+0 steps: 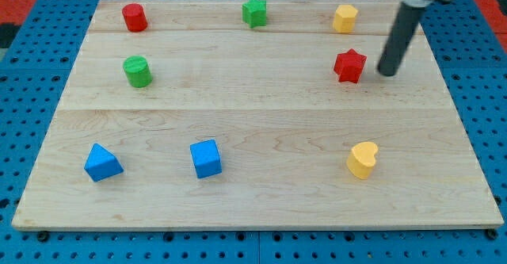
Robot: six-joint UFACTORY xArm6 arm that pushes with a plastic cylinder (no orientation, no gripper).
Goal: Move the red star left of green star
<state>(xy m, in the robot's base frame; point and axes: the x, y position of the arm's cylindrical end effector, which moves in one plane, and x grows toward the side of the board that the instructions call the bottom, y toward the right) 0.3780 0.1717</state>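
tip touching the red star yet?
Apart. The camera view shows a strip of bare wood between my tip and the red star; the tip sits just to the star's right in the view.

Your tip (387,73) sits just to the view's right of the red star (349,65), small gap, nothing between. The lane from there toward the green star (254,12) runs over bare board; only the yellow block (344,17) stands near it, above the red star. Left of the green star you've got open wood until the red cylinder (135,17), with the green cylinder (137,71) below that.
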